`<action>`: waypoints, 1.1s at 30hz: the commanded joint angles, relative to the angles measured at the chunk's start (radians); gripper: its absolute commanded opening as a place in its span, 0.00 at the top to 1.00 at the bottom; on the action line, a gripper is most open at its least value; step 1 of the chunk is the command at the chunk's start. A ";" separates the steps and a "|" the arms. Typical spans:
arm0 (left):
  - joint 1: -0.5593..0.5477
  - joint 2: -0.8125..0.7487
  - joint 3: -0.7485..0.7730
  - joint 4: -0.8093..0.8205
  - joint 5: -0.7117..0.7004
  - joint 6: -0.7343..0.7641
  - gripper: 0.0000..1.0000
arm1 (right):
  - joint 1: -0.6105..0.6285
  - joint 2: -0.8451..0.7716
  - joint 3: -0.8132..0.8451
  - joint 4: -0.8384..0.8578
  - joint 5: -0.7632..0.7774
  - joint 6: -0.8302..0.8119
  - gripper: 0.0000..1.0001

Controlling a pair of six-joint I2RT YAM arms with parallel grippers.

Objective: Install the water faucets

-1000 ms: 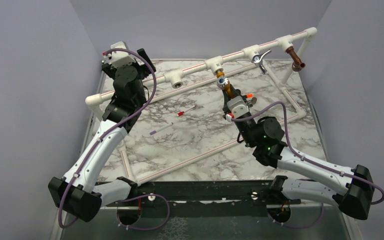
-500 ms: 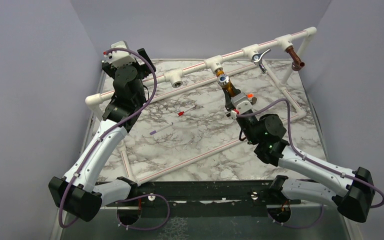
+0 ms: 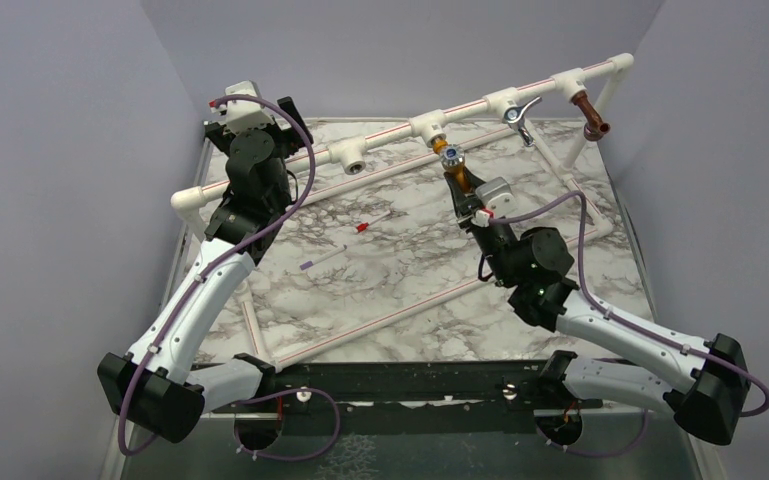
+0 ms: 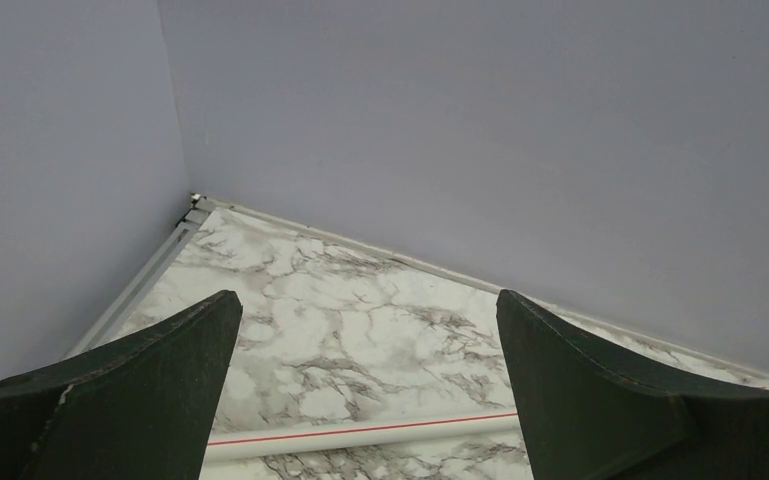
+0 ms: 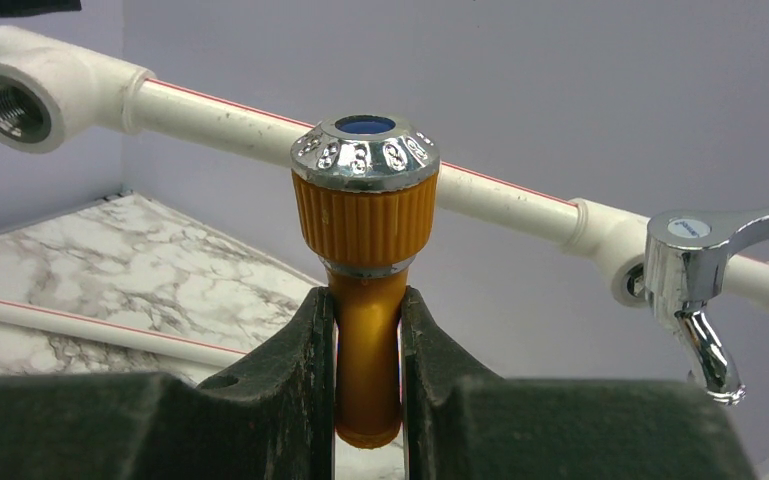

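Observation:
My right gripper (image 3: 458, 182) is shut on the body of the mustard-yellow faucet (image 3: 450, 163), just below a tee (image 3: 427, 127) of the white pipe. In the right wrist view the fingers (image 5: 310, 340) clamp the yellow stem (image 5: 365, 330) under its silvery knob (image 5: 365, 150). Whether its thread sits in the tee I cannot tell. A chrome lever faucet (image 3: 522, 117) (image 5: 700, 290) and a copper-brown faucet (image 3: 591, 117) hang from tees further right. My left gripper (image 3: 290, 118) (image 4: 370, 330) stands open and empty at the back left corner.
An empty tee (image 3: 353, 160) (image 5: 15, 95) sits left of the yellow faucet on the raised pipe. A white pipe frame (image 3: 400, 315) lies on the marble table. A red-tipped stick (image 3: 370, 224) and a thin purple-tipped stick (image 3: 320, 259) lie mid-table. Walls close in on three sides.
My right wrist has rolled and edged toward the pipe, turning the yellow faucet with it. The left arm has not moved.

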 commanded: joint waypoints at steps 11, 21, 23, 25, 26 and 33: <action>-0.029 0.037 -0.115 -0.343 0.072 0.013 0.01 | -0.014 0.081 0.007 0.147 0.240 0.366 0.99; -0.030 0.037 -0.115 -0.343 0.078 0.013 0.01 | -0.014 0.101 0.021 0.136 0.340 0.692 0.99; -0.030 0.038 -0.115 -0.343 0.079 0.013 0.01 | -0.015 0.106 0.023 0.130 0.355 0.758 0.99; -0.030 0.037 -0.116 -0.343 0.081 0.011 0.01 | -0.014 0.106 0.031 0.114 0.358 0.822 0.99; -0.030 0.036 -0.116 -0.343 0.082 0.011 0.01 | -0.015 0.107 0.036 0.098 0.362 0.858 0.99; -0.031 0.036 -0.118 -0.343 0.084 0.011 0.01 | -0.015 0.118 0.055 0.016 0.374 1.108 0.99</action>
